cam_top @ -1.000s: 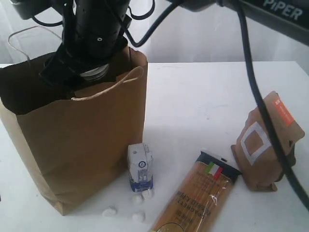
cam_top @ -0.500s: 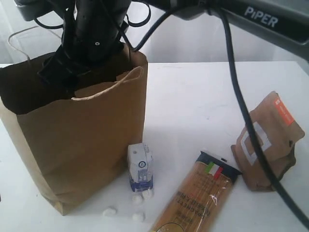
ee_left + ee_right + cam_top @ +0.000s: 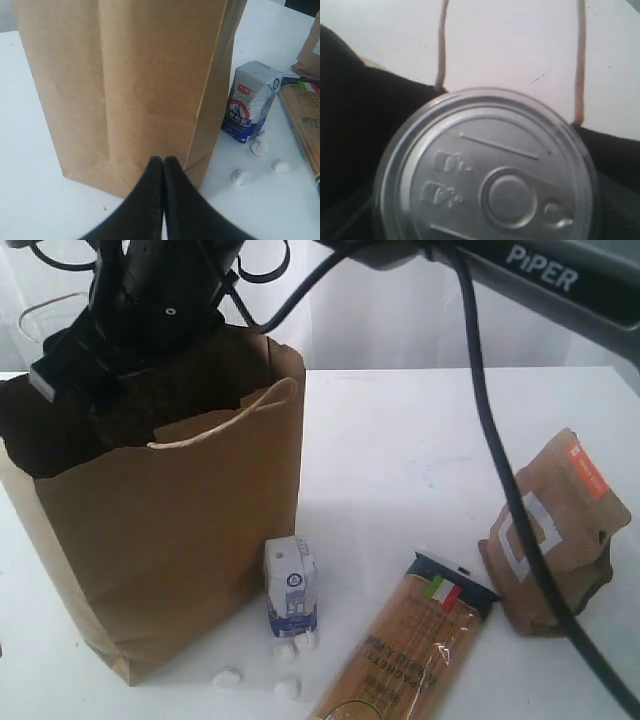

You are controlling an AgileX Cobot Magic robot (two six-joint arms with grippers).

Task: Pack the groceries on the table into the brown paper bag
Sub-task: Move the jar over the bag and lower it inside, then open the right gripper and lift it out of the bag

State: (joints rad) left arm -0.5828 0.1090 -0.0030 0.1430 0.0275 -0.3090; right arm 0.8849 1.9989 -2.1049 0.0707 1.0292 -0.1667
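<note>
Exterior: my right gripper [image 3: 118, 365] is down in mouth of bag [image 3: 170, 530], fingers out of sight there tbh. Carton [image 3: 291, 587] upright just beside bag's front corner, lumps [image 3: 288, 649] at carton's foot. Spaghetti [image 3: 412, 640] flat, further out from bag. Pouch [image 3: 553, 530] well apart from bag. All on table [image 3: 420, 430].

Left wrist: my left gripper [image 3: 164, 165] pressed together, empty, tips near bag's base.

Right wrist: can [image 3: 487, 182] lid fills view, pinched right under wrist. Bag handle [image 3: 441, 45] behind it.

White table [image 3: 420, 440] — brown paper bag [image 3: 170, 540], carton [image 3: 291, 587], white lumps [image 3: 229, 678], spaghetti packet [image 3: 410, 650], pouch [image 3: 555, 530]
</note>
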